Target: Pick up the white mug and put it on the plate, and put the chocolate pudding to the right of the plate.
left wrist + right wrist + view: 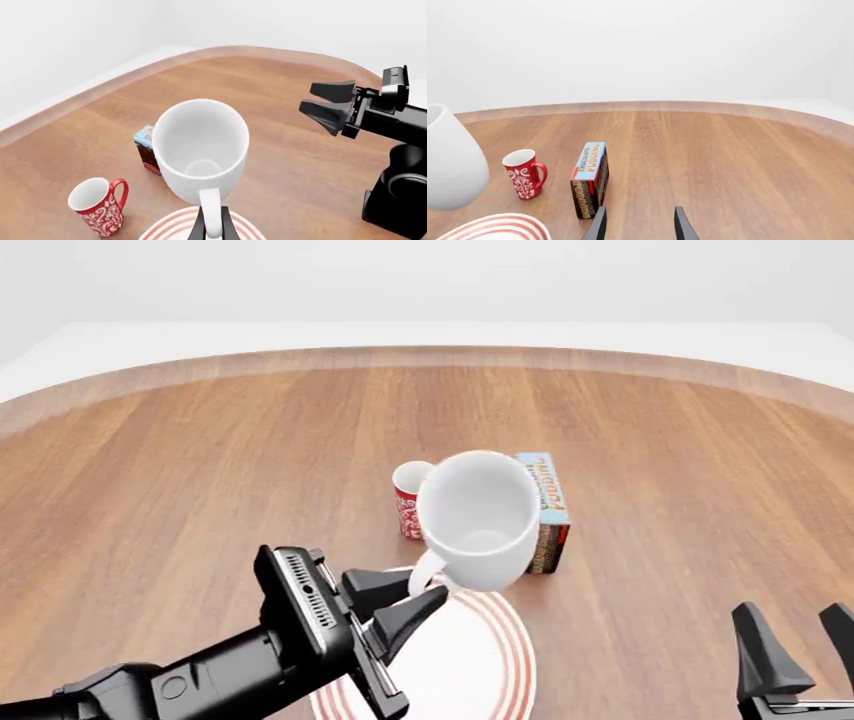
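Left hand [416, 602] clamped on white mug [481, 515] handle

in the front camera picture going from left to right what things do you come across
Left gripper shut on the white mug's handle → red mug → white mug, held tilted above the plate → chocolate pudding carton → right gripper, open at the lower right corner.
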You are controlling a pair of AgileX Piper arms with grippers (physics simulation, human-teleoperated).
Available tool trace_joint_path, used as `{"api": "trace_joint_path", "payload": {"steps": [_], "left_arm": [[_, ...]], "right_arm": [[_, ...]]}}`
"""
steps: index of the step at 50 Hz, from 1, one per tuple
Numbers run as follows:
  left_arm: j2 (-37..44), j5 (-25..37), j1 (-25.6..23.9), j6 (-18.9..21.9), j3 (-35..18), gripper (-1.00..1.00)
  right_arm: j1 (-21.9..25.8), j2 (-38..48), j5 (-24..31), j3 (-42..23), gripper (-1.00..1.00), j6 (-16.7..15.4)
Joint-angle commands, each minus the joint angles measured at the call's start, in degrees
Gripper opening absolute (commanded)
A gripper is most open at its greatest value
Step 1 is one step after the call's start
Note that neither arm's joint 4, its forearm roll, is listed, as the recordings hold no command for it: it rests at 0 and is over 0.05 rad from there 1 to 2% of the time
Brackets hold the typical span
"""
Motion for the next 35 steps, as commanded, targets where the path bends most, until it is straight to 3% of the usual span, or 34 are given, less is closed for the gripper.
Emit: {"api": "trace_joint_path", "payload": {"steps": [1,35], "left_arm": [[-3.13,-0.03,2.36,0.06,3.55,-1.0],[-4.26,-3.95,4.62,-5.53,12.53,-1.0]], "right_arm": [[0.09,-0.02,-0.06,-0.03,1.0,-0.12],[0.32,-0.04,-0.26,0.02,1.0,-0.34]]}}
